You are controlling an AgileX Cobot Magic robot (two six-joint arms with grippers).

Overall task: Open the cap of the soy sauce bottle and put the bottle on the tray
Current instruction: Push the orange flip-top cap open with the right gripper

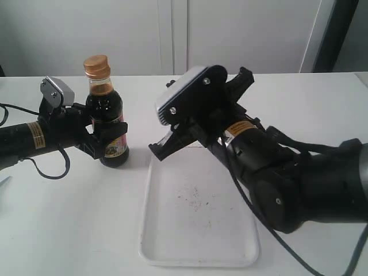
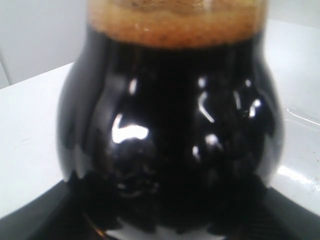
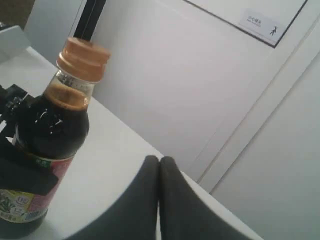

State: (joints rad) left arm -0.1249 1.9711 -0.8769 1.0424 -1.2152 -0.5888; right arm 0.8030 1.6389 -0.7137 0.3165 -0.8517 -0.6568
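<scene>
- The soy sauce bottle stands upright on the white table, just off the far left corner of the tray, not on it.
- The left gripper is clamped around the bottle's lower body, its black fingers across the label; the label is largely covered, so I can read none of it from here.
- The cap sits closed on the neck, orange-gold, with a band of brownish foam showing just below the collar.
- The left wrist view is almost all bottle: dark glossy liquid with highlights, foam at the upper edge, neck and cap cut off. The black edges low in the picture seem to be the gripper's own parts, too blurred to be sure.
- The right gripper hangs tilted over the far end of the tray, pointing toward the bottle but apart from it. In its wrist view its two dark fingertips press together with nothing between them.
- From that same view the bottle appears tilted only because the camera is; its base runs off the frame, and the black left fingers cross the label.
- The right arm's bulky body hides part of the tray's right rim and the table behind it.
- The tray is bare but for small dark specks near its middle.
- A small sign on the wall is too tiny to read.
</scene>
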